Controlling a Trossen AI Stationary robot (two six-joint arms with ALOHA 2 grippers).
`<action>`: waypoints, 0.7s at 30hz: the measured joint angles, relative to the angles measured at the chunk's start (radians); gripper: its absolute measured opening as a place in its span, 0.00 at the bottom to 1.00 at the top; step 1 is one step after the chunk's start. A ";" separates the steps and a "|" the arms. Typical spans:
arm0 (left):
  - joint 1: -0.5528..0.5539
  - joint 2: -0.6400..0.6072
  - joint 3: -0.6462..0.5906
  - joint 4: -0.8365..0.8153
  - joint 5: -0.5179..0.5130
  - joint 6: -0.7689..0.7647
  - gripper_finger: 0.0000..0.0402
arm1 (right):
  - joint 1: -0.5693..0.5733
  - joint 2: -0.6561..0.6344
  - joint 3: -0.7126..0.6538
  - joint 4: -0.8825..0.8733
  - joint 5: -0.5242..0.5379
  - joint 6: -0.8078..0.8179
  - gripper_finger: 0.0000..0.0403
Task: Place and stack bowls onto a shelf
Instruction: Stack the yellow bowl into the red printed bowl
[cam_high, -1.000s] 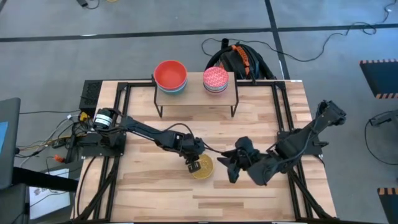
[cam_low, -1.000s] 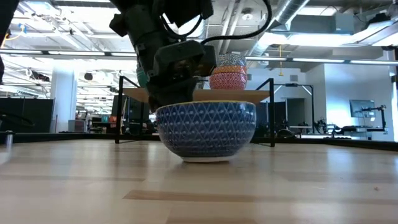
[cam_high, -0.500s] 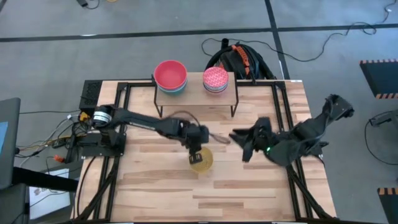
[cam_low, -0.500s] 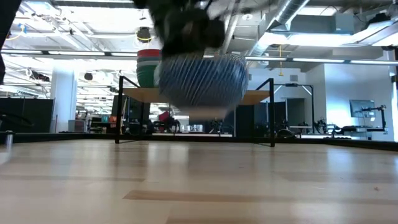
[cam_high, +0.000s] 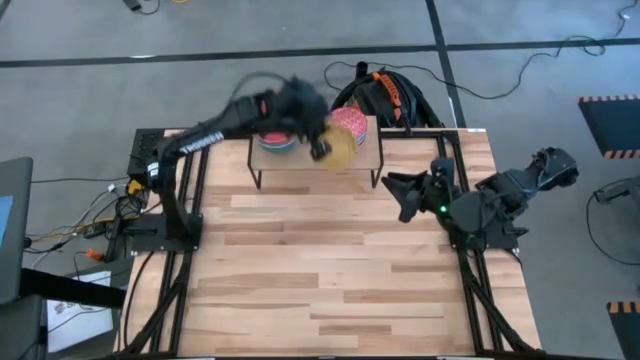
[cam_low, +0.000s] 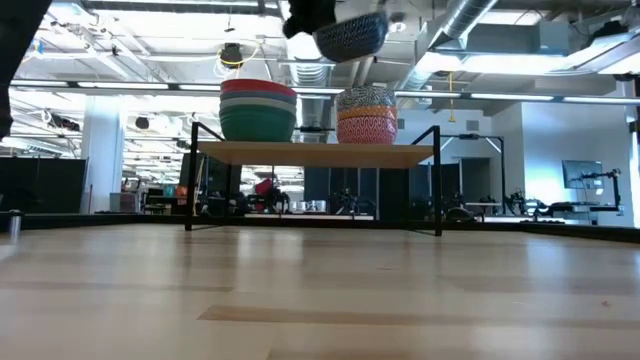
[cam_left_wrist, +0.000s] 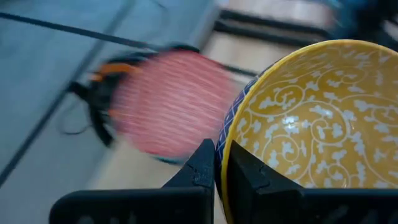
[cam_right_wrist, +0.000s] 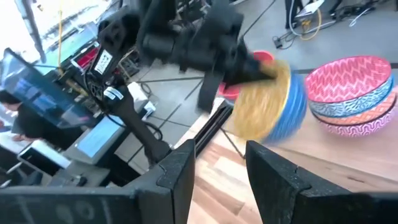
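Gripper (cam_high: 318, 146) on my left arm, clamped on the yellow bowl's (cam_high: 340, 150) rim, has lifted it off the desk (cam_high: 330, 270) to above the shelf (cam_high: 372, 152), beside the pink stack (cam_high: 352, 122); right gripper (cam_high: 404, 196) waits open.

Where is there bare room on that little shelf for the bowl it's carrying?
The shelf has little: a red-topped stack at one end, a pink-topped stack at the other, a narrow bare strip between. The left gripper holds the yellow bowl above it.

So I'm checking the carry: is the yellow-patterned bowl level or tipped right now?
Tipped. The right wrist view shows the yellow-patterned bowl on its side above the shelf, its opening turned sideways, the left gripper clamped on its rim.
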 joint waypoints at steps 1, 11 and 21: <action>0.035 0.000 0.004 0.021 0.001 -0.001 0.00 | -0.009 0.001 0.000 0.001 0.000 0.000 0.42; 0.255 0.066 0.004 0.249 0.156 -0.027 0.00 | -0.117 0.008 0.000 0.009 -0.017 0.007 0.42; 0.301 0.114 0.003 0.318 0.214 0.030 0.00 | -0.231 0.008 -0.001 0.008 -0.089 0.029 0.42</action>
